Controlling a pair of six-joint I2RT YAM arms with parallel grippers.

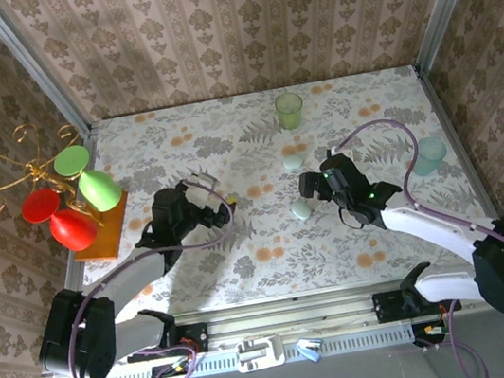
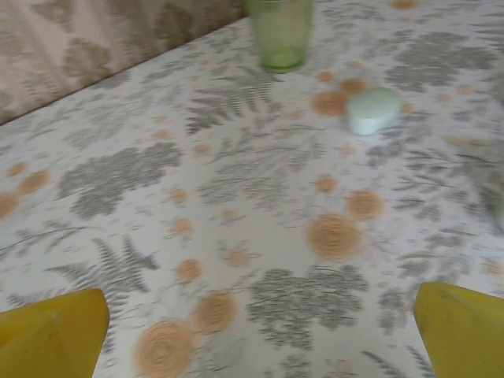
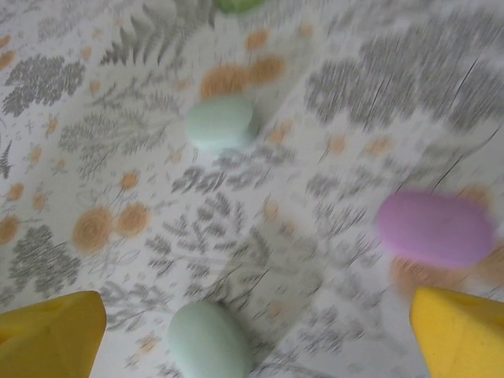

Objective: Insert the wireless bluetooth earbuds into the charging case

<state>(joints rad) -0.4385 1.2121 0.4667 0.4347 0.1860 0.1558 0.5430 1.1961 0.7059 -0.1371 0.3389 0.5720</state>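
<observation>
I see the fern-and-flower-patterned table; green cup by the far edge, far mint case and near mint case mid-table, pink-purple case near them; teal cup right, wooden base left

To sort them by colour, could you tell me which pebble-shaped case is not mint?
The pink-purple case, on the right in the right wrist view; the far case and the near case are both pale mint.

My left gripper is well above the table with its jaws spread wide. My right gripper is spread likewise, and both arms reach inward.
</observation>
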